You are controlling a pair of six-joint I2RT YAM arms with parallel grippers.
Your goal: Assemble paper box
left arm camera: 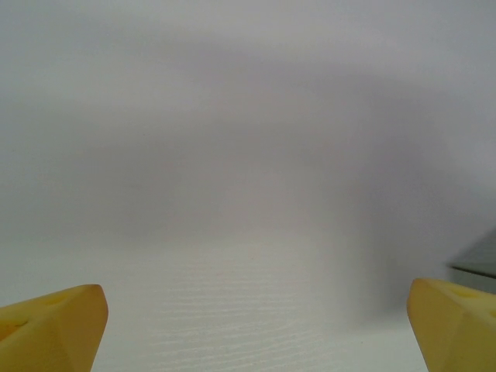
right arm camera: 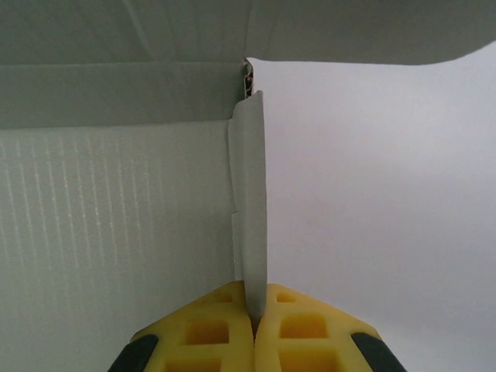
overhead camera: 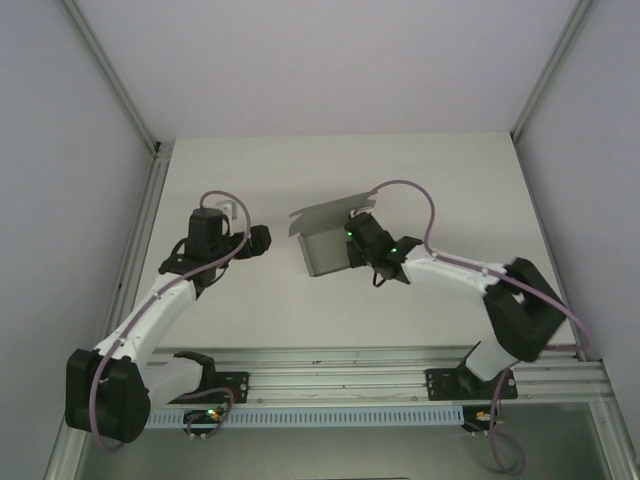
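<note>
Status: the paper box (overhead camera: 322, 245) stands partly folded near the centre of the desk (overhead camera: 420, 180), with one flap raised along its far edge. The right hand (right arm camera: 254, 314) is closed on a thin upright side wall of the box, the card pinched edge-on between its yellow fingers (right arm camera: 209, 329). The left hand (left arm camera: 256, 329) is spread wide over bare desk, left of the box and apart from it, holding nothing.

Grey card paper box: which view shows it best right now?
Top external: most of the grey card paper box, flap raised. Right wrist shows one wall edge pinched in the right hand; left wrist, a grey sliver, perhaps it.
</note>
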